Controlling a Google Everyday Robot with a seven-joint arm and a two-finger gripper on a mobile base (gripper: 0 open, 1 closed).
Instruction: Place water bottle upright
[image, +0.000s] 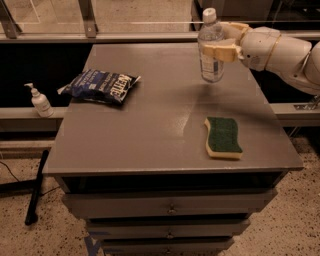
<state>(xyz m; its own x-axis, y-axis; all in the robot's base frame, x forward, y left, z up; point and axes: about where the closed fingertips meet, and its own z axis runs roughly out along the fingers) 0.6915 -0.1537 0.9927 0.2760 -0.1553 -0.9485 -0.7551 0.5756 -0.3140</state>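
Cream two-finger gripper (218, 44) clamps the clear plastic water bottle w/ white cap (211, 67), upright near far-right corner of grey table (150, 125). Can't tell if base touches. Lower straight, keep vertical, release only once seated.

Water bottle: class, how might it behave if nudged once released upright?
Tall and slim, the water bottle, gripped upright in the tool over the table, far right, probably tips easily. Clear plastic looks light. Round, it may roll.
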